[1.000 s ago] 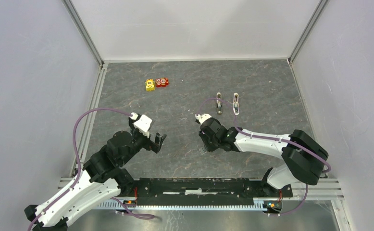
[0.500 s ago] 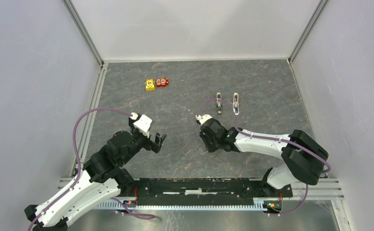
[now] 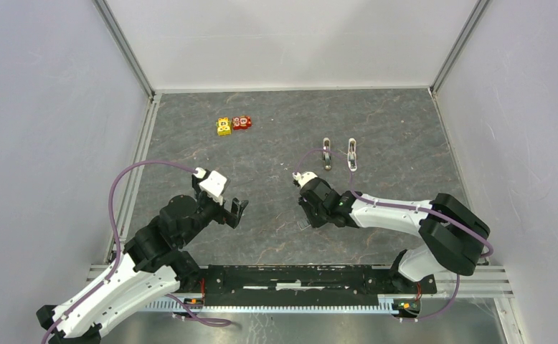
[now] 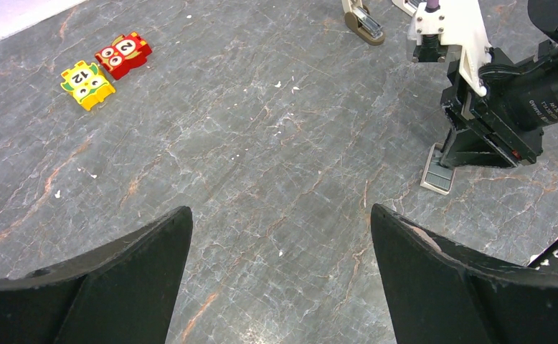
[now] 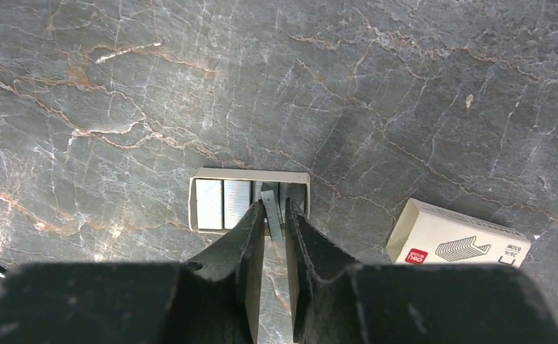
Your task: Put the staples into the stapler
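While the left gripper (image 3: 234,211) hangs over the near left part of the grey marbled table (image 3: 276,143) with its jaws spread wide and nothing between them, a yellow toy block (image 3: 224,127) and a red toy block (image 3: 242,122) lie touching, side by side, at the far left, well apart from it. Near the middle of the table the right gripper (image 5: 275,208) points down at a small cream tray (image 5: 199,203) that lies flat and holds rows of staples. Its jaws are drawn almost together, pinching a thin grey strip of staples (image 5: 271,215) that stands up out of the tray. Near the tray lies a white box (image 5: 459,236) with a red mark and a drawing of staples on its lid. Farther back and a little to the right, well apart from the right gripper, the stapler (image 3: 327,154) lies on the table, and a second cream piece (image 3: 351,153) lies just to its right without touching it.
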You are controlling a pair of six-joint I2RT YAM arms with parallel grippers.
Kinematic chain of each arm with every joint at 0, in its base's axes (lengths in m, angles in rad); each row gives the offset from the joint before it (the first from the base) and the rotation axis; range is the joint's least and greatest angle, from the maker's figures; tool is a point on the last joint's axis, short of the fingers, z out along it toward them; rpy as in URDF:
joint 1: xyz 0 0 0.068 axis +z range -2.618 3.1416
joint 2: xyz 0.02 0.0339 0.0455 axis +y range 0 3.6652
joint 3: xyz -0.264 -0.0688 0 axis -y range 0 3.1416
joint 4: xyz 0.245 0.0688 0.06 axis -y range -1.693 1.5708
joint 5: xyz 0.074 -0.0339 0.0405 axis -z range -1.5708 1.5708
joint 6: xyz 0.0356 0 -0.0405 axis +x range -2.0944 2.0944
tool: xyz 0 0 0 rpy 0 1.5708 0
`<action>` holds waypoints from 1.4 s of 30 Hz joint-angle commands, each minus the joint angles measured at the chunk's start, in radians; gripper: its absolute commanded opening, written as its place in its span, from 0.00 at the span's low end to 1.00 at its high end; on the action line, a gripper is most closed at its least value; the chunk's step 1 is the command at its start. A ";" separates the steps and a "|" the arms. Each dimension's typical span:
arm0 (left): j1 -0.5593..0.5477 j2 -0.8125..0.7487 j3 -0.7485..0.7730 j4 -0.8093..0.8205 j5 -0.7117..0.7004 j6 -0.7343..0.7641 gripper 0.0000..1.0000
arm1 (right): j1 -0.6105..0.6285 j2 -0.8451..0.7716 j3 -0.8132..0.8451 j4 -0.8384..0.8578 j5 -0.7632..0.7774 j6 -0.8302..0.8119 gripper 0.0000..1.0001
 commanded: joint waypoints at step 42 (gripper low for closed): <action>0.004 -0.006 0.018 0.019 -0.011 0.030 1.00 | -0.002 -0.014 -0.012 0.048 0.009 -0.014 0.23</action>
